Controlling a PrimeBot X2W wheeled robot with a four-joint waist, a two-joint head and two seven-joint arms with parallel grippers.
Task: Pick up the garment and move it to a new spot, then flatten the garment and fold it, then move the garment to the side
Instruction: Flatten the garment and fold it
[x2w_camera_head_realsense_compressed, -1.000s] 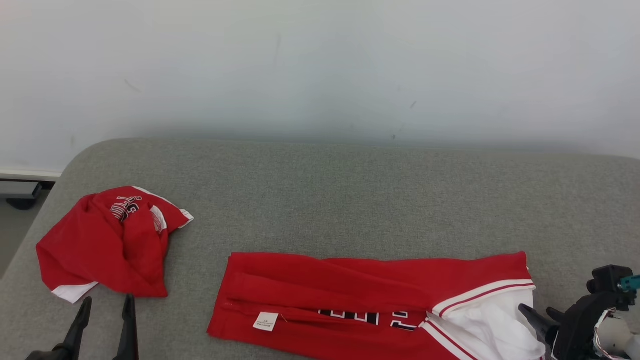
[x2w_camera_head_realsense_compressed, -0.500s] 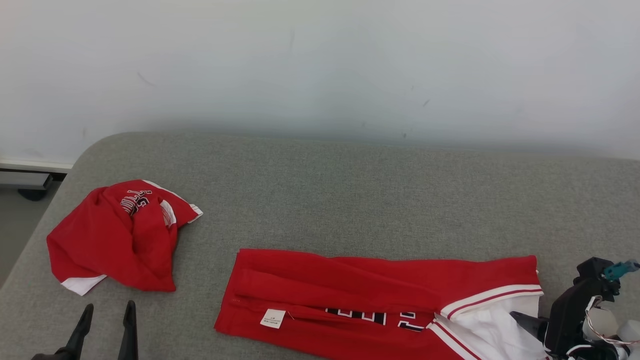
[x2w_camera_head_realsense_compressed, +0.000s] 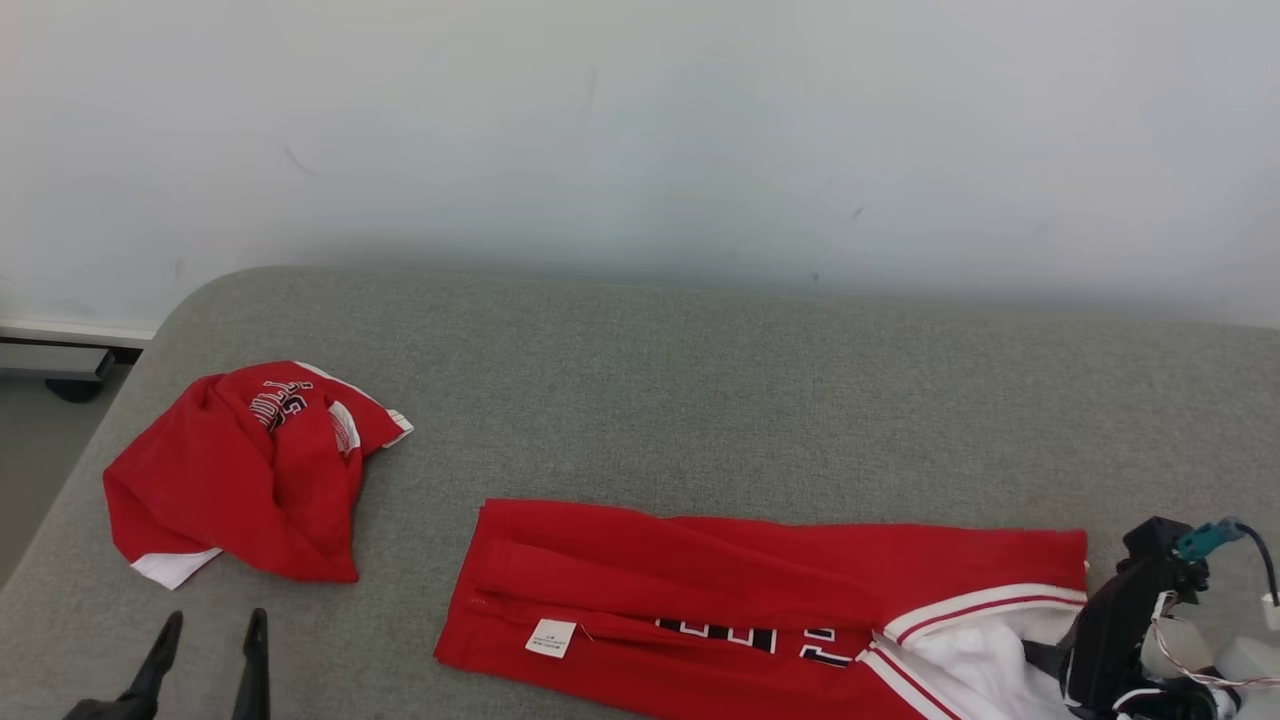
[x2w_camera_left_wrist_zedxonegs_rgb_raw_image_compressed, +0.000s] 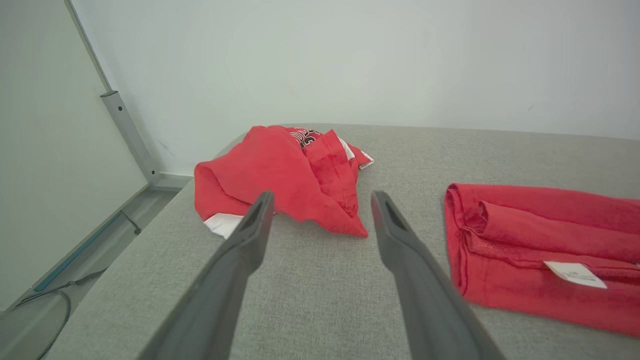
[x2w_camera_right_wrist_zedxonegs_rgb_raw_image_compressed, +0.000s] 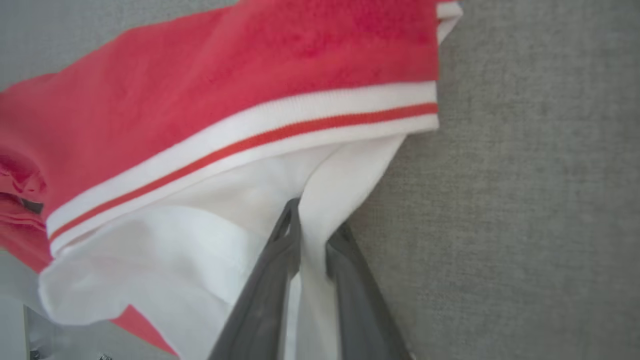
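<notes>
The folded red garment (x2w_camera_head_realsense_compressed: 720, 600) lies flat at the near edge of the grey counter (x2w_camera_head_realsense_compressed: 700, 400), with the right end effector (x2w_camera_right_wrist_zedxonegs_rgb_raw_image_compressed: 312, 220) pinched onto a fold of its white lining (x2w_camera_right_wrist_zedxonegs_rgb_raw_image_compressed: 200, 240) at the right end. The left end effector (x2w_camera_left_wrist_zedxonegs_rgb_raw_image_compressed: 322, 200) is open, clear of cloth, facing a second, crumpled garment (x2w_camera_left_wrist_zedxonegs_rgb_raw_image_compressed: 285, 175). Judged light, limp and apt to unfold: a one-corner hold may drag the layers apart, so grip through all layers.
</notes>
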